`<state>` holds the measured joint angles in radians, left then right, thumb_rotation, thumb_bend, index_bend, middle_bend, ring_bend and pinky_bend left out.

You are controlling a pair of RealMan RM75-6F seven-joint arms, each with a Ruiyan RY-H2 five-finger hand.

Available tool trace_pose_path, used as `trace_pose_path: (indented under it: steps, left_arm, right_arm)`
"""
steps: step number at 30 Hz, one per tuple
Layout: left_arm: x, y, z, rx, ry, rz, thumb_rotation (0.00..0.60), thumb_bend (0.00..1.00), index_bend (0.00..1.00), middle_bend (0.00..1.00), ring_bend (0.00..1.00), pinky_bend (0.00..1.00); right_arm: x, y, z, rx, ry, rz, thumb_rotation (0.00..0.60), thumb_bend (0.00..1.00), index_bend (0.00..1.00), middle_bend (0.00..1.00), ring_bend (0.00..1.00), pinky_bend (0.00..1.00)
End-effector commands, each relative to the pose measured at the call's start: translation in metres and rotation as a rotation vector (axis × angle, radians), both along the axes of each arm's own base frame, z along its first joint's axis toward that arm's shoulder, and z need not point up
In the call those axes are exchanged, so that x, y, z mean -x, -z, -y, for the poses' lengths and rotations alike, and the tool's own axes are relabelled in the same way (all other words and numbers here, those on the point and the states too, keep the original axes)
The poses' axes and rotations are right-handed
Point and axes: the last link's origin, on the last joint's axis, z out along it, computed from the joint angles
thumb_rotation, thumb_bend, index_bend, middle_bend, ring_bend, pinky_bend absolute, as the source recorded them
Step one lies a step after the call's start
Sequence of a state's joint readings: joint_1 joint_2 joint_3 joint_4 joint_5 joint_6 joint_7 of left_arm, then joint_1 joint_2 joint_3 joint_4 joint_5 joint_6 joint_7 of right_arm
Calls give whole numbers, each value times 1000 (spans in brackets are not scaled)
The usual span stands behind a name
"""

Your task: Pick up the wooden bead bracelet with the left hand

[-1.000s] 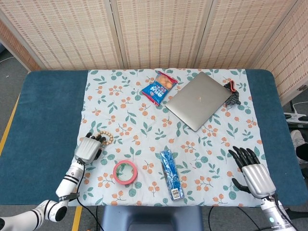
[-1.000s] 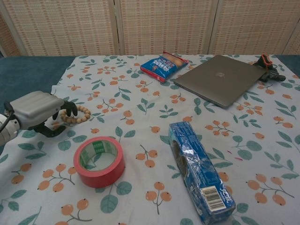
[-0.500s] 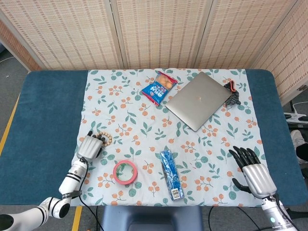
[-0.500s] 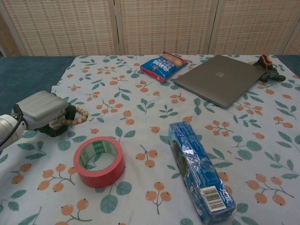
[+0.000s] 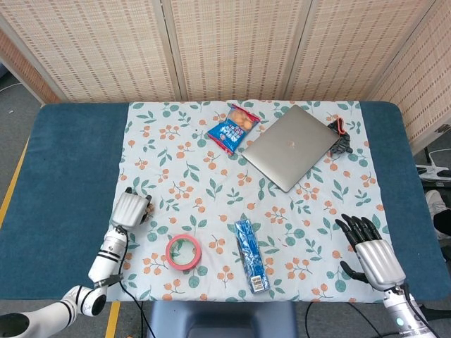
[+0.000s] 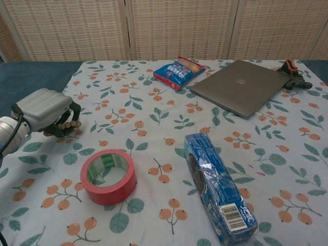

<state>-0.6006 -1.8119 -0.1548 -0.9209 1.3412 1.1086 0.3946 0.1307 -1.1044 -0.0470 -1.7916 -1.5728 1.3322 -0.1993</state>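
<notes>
My left hand [image 5: 131,208] [image 6: 45,111] is down at the left side of the flowered cloth, fingers curled around the wooden bead bracelet [image 6: 67,125]. Only a few beads show below the fingers in the chest view. In the head view the bracelet [image 5: 149,207] peeks out at the hand's right edge. My right hand [image 5: 369,248] hovers at the near right of the table, fingers spread, holding nothing. It shows only in the head view.
A red tape roll [image 6: 108,176] [image 5: 184,251] lies just right of and nearer than the left hand. A blue packet [image 6: 219,190] lies mid-front. A snack bag [image 6: 179,71], a laptop [image 6: 241,93] and a dark glove [image 6: 293,79] sit at the back.
The left hand has closed over the bracelet and gathered it in; most beads that lay stretched out on the cloth to its right are now under the fingers. The right hand stayed put.
</notes>
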Motion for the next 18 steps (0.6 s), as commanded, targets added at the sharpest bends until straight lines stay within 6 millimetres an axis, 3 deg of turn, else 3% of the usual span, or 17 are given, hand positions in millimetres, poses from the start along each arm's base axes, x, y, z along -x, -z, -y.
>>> trace_pose_path:
  steps: [1, 5, 6, 15, 18]
  left_arm:
    - [-2, -2, -4, -4, -25, 47, 600, 562, 711, 806, 661, 433]
    - [-5, -10, -18, 3, -159, 196, 600, 609, 714, 813, 675, 460]
    - [-3, -20, -33, -20, -257, 274, 600, 616, 712, 815, 676, 465]
    - [-10, -42, -63, -67, -414, 249, 600, 621, 704, 816, 677, 478]
    - [-7, -48, -76, -40, -554, 335, 600, 621, 703, 819, 684, 512]
  right_arm:
    - [0, 0, 0, 0, 0, 0, 600, 231, 0, 0, 0, 0]
    - [0, 0, 0, 1, 1, 2, 600, 231, 0, 0, 0, 0]
    - [1, -1, 1, 4, 3, 3, 600, 231, 0, 0, 0, 0]
    - [1, 0, 1, -3, 5, 3, 600, 231, 0, 0, 0, 0]
    - [1, -2, 1, 4, 6, 5, 600, 231, 0, 0, 0, 0]
